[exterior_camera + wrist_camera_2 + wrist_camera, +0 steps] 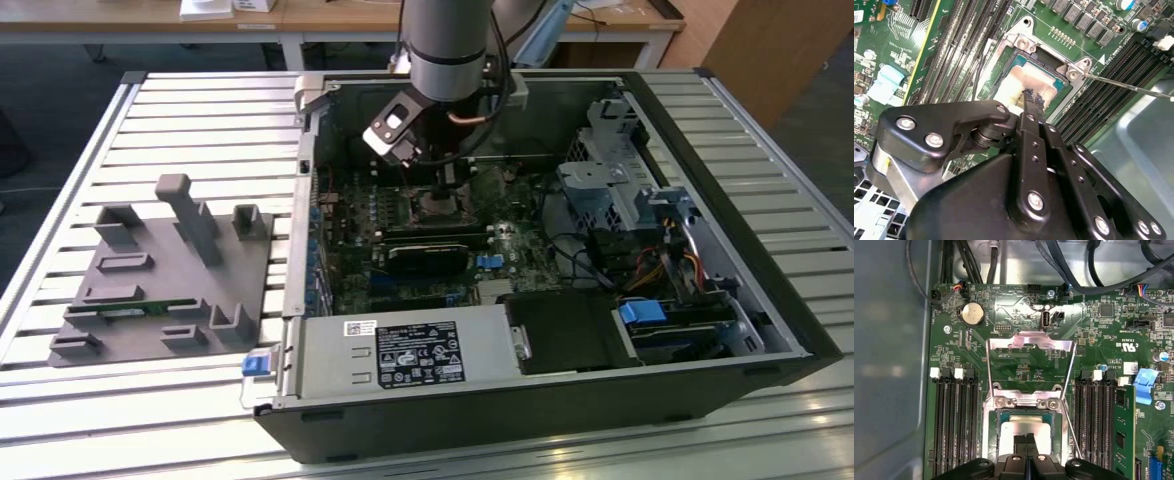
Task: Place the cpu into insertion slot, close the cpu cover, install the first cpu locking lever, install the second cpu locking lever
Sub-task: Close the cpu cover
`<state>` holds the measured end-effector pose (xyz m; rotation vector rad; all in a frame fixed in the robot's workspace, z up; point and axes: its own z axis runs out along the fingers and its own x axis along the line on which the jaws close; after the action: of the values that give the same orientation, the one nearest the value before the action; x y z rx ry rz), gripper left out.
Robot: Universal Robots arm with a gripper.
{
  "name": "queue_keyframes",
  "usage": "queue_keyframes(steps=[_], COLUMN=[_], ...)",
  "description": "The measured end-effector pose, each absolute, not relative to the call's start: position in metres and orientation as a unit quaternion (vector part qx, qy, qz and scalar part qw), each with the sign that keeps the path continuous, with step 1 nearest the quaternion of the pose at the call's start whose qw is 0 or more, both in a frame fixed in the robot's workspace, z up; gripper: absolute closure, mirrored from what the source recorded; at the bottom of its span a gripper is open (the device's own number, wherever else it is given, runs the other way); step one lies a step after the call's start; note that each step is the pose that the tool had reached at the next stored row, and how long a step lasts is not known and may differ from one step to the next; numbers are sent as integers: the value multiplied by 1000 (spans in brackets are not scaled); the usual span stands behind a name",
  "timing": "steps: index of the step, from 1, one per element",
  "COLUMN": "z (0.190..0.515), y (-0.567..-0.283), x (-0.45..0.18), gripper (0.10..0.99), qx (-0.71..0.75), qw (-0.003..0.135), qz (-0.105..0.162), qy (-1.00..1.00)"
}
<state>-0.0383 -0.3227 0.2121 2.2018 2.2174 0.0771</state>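
Observation:
The cpu (1016, 427), a dull silver square, lies in the black-framed insertion slot (1000, 432) on the green motherboard. My gripper (1026, 439) is shut with nothing between its fingers, and its tips rest at the cpu's (1021, 80) top. The cpu cover (999, 342) is a thin silver frame swung open away from the slot, with green board showing through its window. Two thin wire locking levers stick out unlatched, one on each side of the slot (1054, 82). In the exterior view my gripper (447, 190) reaches down into the open computer case over the slot (441, 207).
Long black memory slots (954, 425) flank the socket on both sides. A green card (1123, 435) and blue tab (1145, 382) stand nearby. Cables (1074, 270) run along the case wall. A grey fixture (167, 280) sits on the slatted table at the exterior view's left.

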Motion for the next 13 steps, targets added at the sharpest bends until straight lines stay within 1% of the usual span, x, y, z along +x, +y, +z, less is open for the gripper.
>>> queue_keyframes(steps=[13], z=[217], y=[-323], x=[-38], gripper=[980], qx=[705], qw=[8], qz=[25], qy=[709])
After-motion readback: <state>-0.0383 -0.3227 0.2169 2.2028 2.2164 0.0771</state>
